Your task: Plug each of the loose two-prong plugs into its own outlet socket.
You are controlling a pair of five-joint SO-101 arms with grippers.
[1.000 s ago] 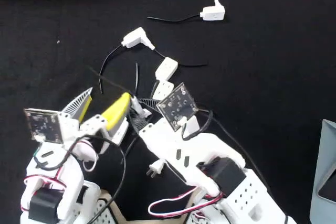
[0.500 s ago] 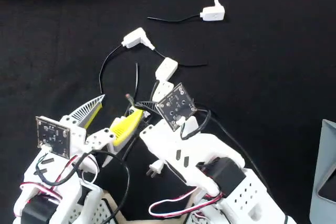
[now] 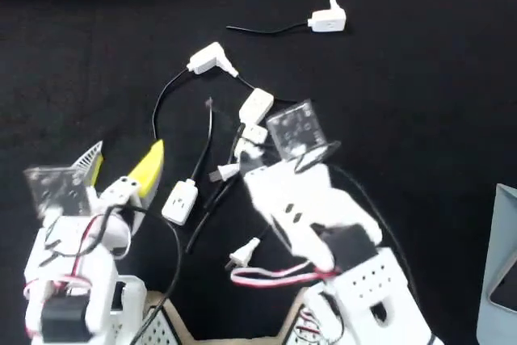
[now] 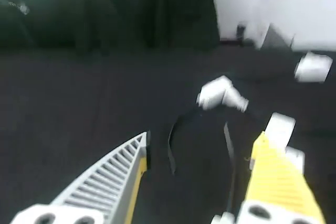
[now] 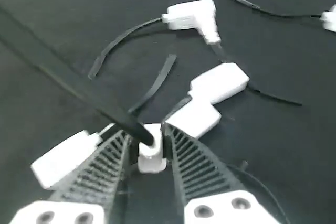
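Amid crowded cords (image 5: 63, 69), right claw (image 5: 149, 142) clamps plug (image 5: 150, 160)

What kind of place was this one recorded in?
Probably a robotics test bench rather than a home: a table draped in black cloth, two small white arms side by side at its near edge, and loose plugs and sockets on short cords.

High camera looks down over table (image 3: 420, 78); wrist cameras sit close; all share angled plug (image 3: 208, 58).
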